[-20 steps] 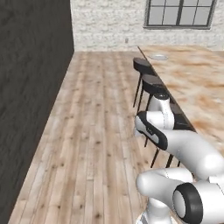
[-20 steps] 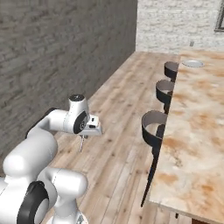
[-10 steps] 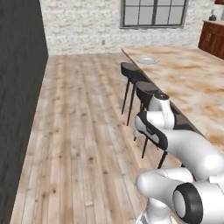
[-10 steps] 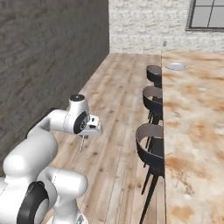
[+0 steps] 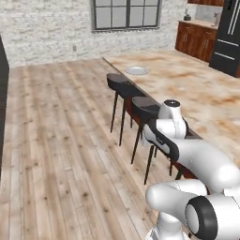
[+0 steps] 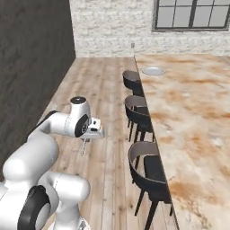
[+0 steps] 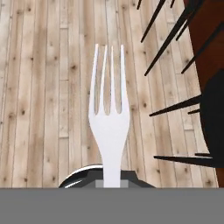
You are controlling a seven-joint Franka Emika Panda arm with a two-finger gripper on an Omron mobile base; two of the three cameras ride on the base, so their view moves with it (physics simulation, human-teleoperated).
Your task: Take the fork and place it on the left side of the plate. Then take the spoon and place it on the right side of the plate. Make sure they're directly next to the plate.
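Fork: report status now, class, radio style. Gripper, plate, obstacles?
Gripper shut on fork, tines hanging down over the floor. Plate on the counter, far end. Stools line the counter edge.

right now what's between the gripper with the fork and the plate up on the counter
In the right base view, the gripper holds the fork over the wood floor; bar stools and bare counter lie between it and the plate.

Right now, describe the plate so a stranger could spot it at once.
Find the long marbled brown counter with black stools along its edge. At its far end, near the window, lies the round, shallow, grey-white plate, the one pale disc on that brown top.
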